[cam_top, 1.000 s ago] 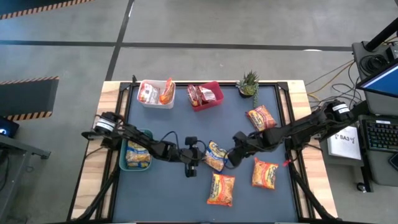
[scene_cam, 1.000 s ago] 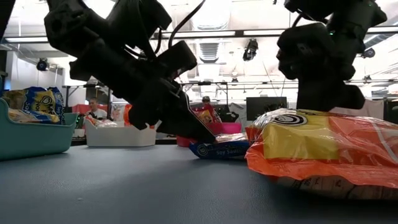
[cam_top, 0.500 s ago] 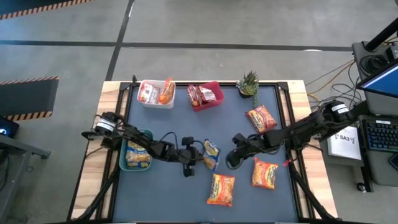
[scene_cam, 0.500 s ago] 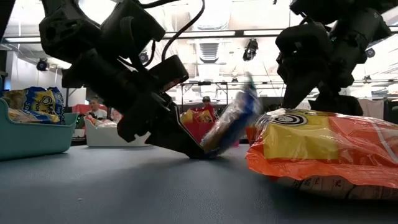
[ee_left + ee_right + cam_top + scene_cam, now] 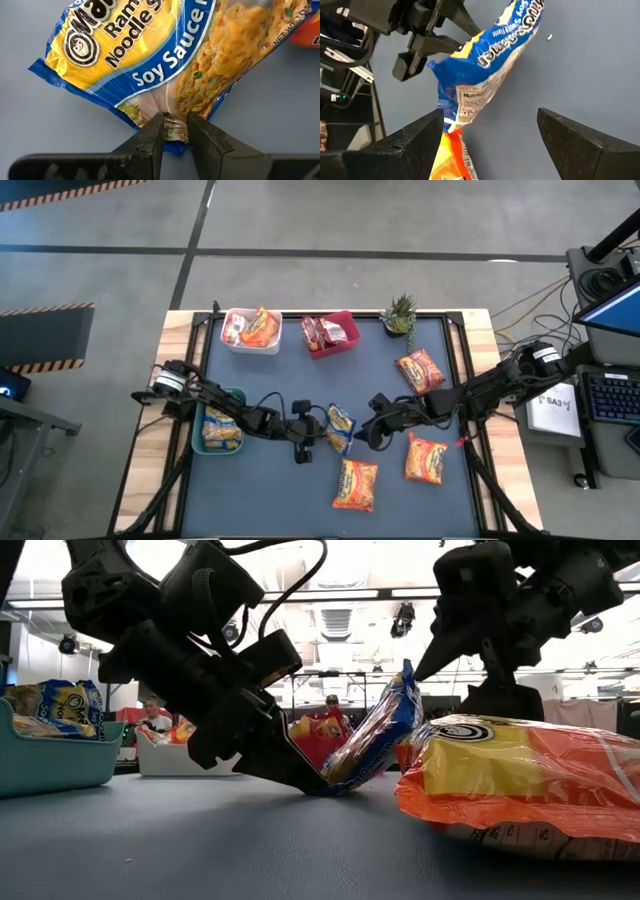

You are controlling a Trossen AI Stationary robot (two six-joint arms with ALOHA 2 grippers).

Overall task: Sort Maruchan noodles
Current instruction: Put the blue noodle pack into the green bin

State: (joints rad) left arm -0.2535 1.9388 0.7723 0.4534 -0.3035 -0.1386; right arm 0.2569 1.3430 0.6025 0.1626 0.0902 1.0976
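A: So, starting at the left, what's different from a second ago?

B: The left end effector (image 5: pixel 318 432) has its fingers pinched on the edge of the yellow-blue soy sauce packet (image 5: pixel 340 428), which now stands tilted on its edge mid-tabletop (image 5: pixel 270 490) instead of lying flat.

A: And on the right?

B: The right end effector (image 5: pixel 374 432) has let go; its fingers have spread wide and hold nothing, just beside the packet.

A: Meaning a handover?

B: Looks that way. The left arm alone carries it now, and the teal bin (image 5: pixel 197 432) with like packets sits on its side. Three orange packets (image 5: pixel 356 484) lie unsorted farther right
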